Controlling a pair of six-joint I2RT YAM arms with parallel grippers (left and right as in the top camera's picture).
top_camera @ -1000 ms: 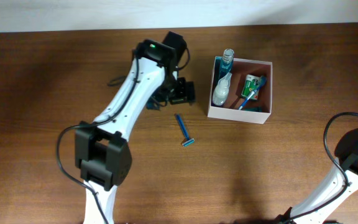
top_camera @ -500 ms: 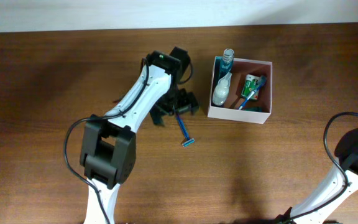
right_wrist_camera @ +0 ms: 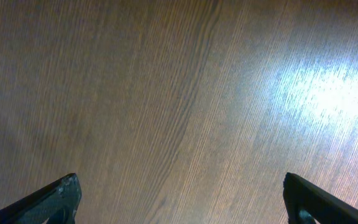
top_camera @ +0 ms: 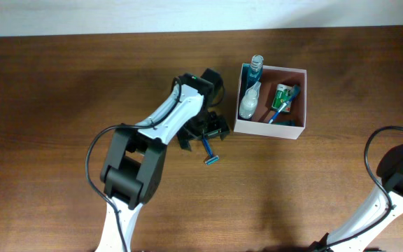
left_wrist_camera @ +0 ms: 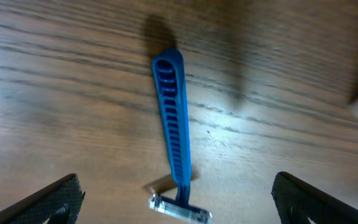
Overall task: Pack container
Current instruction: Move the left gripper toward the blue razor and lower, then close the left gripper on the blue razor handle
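The left tool has its jaws spread wide and grips nothing; it hangs directly over a blue disposable razor that lies flat on the wooden worktop. In the left wrist view the ribbed handle runs from 12 o'clock down to the pale blade head at 6 o'clock, centred between the two dark fingertips, and neither touches it. From overhead the razor's head pokes out from under the tool toward 5 o'clock. At about 2 o'clock from this tool, just beside it but apart, stands the container, a square open-topped box with white outer walls and a pink-brown inside. A clear bottle with a teal top leans in its 11 o'clock corner, a whitish item lies along its 9 o'clock wall, and a green-and-white packet rests with a blue-handled piece toward the 3 o'clock side. The right tool is also wide open and empty, over bare wood; overhead, its arm sits at the 4 o'clock corner, well apart from the container.
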